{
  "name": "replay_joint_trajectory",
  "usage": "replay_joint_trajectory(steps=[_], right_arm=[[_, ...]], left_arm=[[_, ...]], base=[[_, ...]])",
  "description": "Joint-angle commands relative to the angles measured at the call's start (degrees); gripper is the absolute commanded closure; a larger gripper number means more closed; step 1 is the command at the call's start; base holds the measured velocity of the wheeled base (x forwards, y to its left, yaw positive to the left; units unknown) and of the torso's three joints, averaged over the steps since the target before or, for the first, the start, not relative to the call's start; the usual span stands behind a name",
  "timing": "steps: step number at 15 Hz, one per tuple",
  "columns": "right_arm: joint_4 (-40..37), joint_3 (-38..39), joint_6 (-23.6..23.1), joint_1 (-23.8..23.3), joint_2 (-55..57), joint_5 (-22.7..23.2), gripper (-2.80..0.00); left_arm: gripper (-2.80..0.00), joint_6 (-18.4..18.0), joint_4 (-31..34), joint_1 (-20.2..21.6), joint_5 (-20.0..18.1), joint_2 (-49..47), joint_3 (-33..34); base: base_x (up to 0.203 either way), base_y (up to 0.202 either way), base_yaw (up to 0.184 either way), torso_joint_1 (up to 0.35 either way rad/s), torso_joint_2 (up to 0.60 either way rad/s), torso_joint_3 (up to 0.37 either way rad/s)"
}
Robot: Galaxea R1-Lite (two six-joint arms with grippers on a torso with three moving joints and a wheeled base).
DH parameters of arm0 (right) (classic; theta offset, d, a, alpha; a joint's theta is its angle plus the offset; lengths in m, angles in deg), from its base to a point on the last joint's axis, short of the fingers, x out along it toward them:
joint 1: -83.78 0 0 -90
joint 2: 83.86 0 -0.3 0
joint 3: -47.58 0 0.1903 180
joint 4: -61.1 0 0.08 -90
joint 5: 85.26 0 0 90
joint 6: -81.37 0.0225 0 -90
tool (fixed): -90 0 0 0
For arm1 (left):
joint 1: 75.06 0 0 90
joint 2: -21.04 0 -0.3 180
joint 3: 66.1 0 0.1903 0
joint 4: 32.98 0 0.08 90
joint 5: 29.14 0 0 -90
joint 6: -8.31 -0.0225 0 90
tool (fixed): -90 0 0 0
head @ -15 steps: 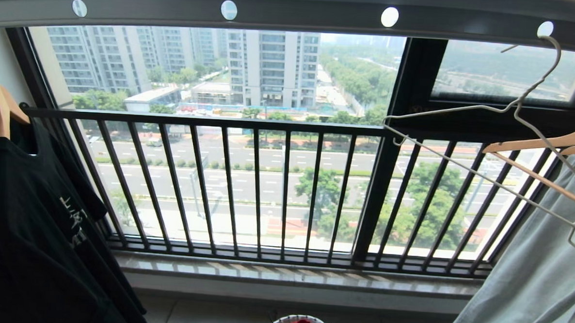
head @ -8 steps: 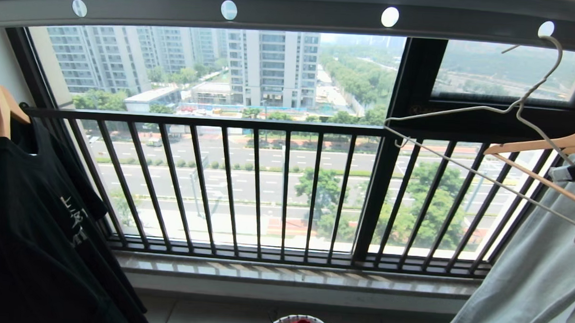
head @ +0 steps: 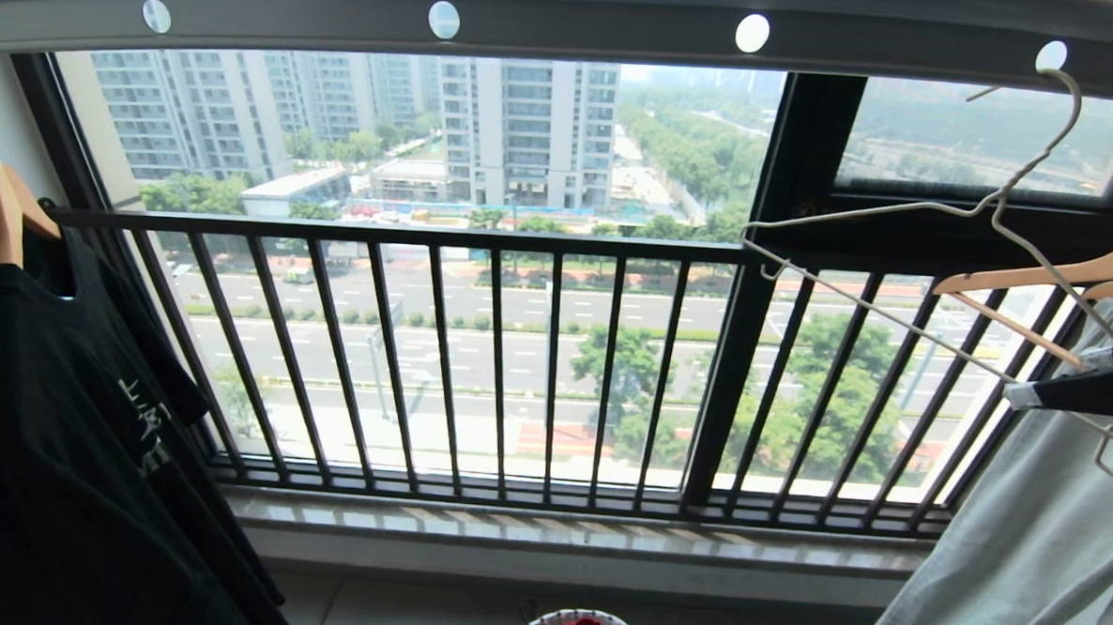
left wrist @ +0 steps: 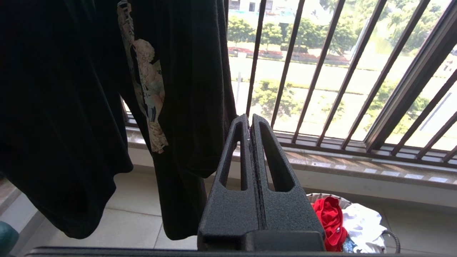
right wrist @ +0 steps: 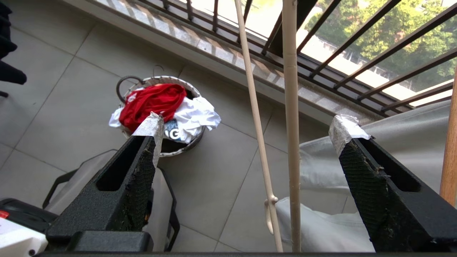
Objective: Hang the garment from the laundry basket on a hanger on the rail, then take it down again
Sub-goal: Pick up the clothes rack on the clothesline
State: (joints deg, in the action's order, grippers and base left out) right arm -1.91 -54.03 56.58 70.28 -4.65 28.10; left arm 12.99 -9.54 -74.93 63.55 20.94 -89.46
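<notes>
wide grey rail point(head: 588, 18) across the top of the head view, round holes in a row, thin wire hanger point(head: 944, 264) hooked into the hole farthest right and hanging tilted, empty. below it the dark railing point(head: 479, 365) of vertical bars over a stone sill, open tiled floor in front. black t-shirt point(head: 72, 442) on a wooden hanger filling the left edge, pale grey-green garment point(head: 1025, 549) on another wooden hanger point(head: 1046, 278) at the right edge, a broad free stretch of rail between them. right gripper point(right wrist: 246, 128) raised at the right edge beside the wire hanger's lower end, spread wide, holding nothing, taped fingertips point(right wrist: 348, 126) well apart with two of the hanger's wires running through the gap, touching neither finger as far as can be seen; grey-green cloth just behind. laundry basket point(right wrist: 130, 84) far below on the floor near the sill, red garment point(right wrist: 151, 101) crumpled on top of white clothes inside, well apart from both grippers. left gripper point(left wrist: 251, 123) low beside the black t-shirt, pressed fully closed on nothing, basket and red cloth just beyond it.
</notes>
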Motion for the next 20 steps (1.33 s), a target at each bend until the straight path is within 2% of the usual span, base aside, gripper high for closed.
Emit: replay_joint_trajectory(steps=[1,18,19,20], right_arm=[[1.1,1.6,-0.1,0.0,0.4,0.6,-2.80],[2.4,5.8,-0.9,0.0,1.2,0.6,-2.80],[2.4,5.8,-1.0,0.0,1.2,0.6,0.00],[2.4,5.9,-1.0,0.0,1.2,0.6,0.00]], left_arm=[[0.00,0.1,0.0,0.0,0.0,0.0,0.0],[0.00,0.1,0.0,0.0,0.0,0.0,0.0],[0.00,0.1,0.0,0.0,0.0,0.0,0.0],[0.00,0.1,-0.1,0.0,0.0,0.0,0.0]], base=[[0.000,0.000,0.000,0.000,0.00,0.000],[0.000,0.000,0.000,0.000,0.00,0.000],[0.000,0.000,0.000,0.000,0.00,0.000],[0.000,0.000,0.000,0.000,0.00,0.000]])
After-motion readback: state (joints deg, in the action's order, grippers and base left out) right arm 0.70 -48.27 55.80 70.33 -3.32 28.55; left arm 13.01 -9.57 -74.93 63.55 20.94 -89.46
